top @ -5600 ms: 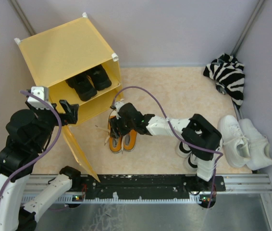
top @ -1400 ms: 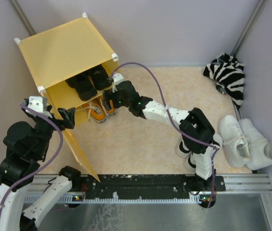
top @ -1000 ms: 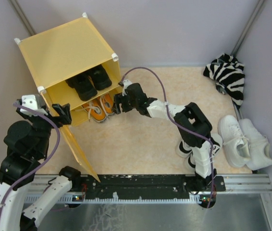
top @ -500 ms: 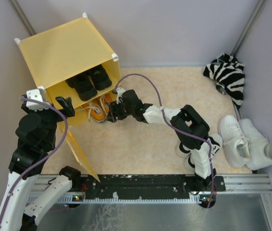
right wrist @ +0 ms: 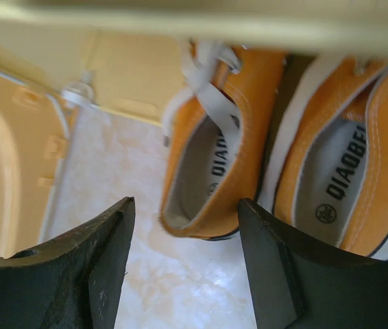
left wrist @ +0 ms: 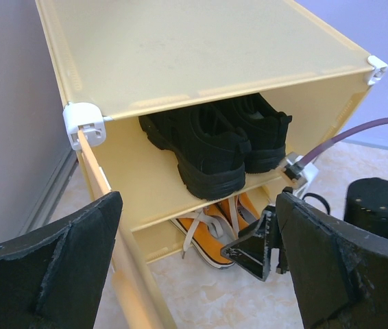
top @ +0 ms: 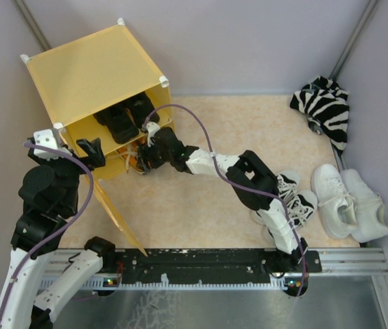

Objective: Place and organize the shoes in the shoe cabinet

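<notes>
The shoe cabinet point(top: 91, 72) stands at the far left of the table point(top: 201, 205). One pair of shoes point(top: 125, 116) sits on its shelf point(left wrist: 154, 205). A second pair point(left wrist: 211, 236) lies under the shelf. The door point(top: 115, 219) hangs open in front. A third pair point(top: 293, 199) and a fourth pair point(top: 352, 199) lie side by side at the near right. The cloth bundle point(top: 325, 106) lies behind them.

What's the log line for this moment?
orange sneakers: shoe cabinet bottom, heels out | right gripper: open, at a heel | left gripper: open, empty | black pair: level above
</notes>
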